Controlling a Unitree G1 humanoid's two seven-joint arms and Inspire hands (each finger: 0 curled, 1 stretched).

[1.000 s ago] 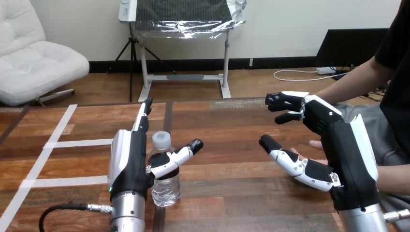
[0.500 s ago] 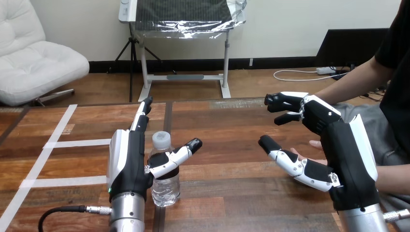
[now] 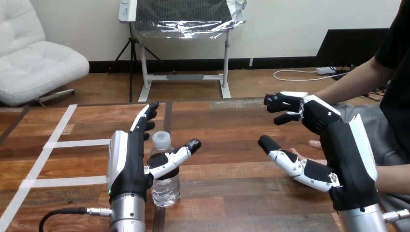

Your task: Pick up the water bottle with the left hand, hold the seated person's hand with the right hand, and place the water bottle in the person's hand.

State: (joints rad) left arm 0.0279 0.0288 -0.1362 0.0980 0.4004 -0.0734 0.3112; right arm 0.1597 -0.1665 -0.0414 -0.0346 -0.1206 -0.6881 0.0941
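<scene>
Head view — left hand (image 3: 126, 164) splayed beside water bottle (image 3: 164, 187) — right hand (image 3: 345, 154) open, fingers bent forward.

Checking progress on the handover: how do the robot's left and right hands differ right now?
The left hand stands beside the water bottle, thumb across its front; the right hand is beside the person's hand. The left hand's fingers are nearly straight, the right hand's bent forward. Both are open, gripping nothing.

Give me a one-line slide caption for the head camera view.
Left hand open beside the upright water bottle, thumb across its front; right hand open by the person's hand.
</scene>
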